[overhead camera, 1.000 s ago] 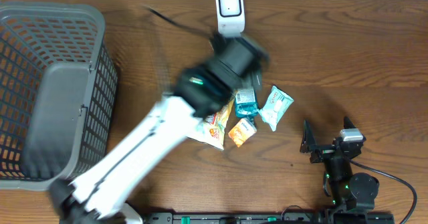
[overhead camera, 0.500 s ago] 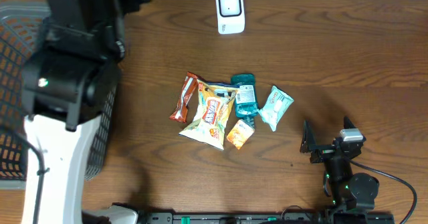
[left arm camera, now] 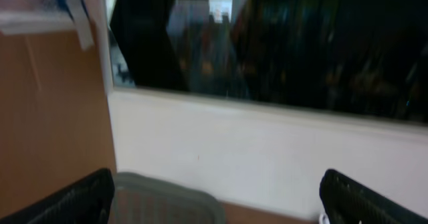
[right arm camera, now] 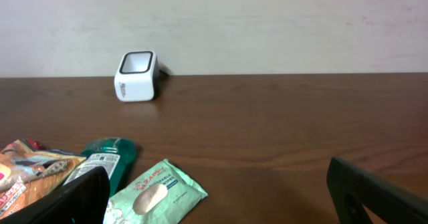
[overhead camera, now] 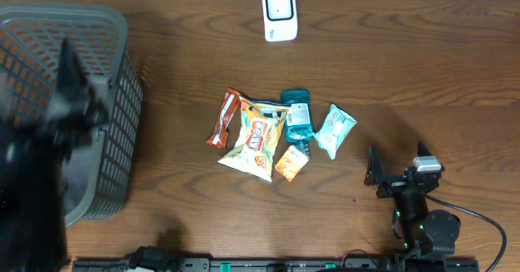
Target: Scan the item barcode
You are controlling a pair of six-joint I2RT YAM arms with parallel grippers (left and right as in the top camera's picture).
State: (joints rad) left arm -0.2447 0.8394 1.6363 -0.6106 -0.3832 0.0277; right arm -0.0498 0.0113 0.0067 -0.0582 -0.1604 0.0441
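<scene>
Left gripper [left arm camera: 215, 180] gapes wide and empty over basket [overhead camera: 122, 77]; right gripper [right arm camera: 217, 174], equally wide, holds nothing.

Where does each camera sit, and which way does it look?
Overhead: above the table, looking down on basket, snack packets, scanner; blurred left arm, open right gripper.
Left wrist: raised, facing a wall and dark window; left gripper fingertips at bottom corners.
Right wrist: low, facing across the table toward the scanner; own fingertips show.
Shared: overhead and right wrist show scanner and packets.
</scene>
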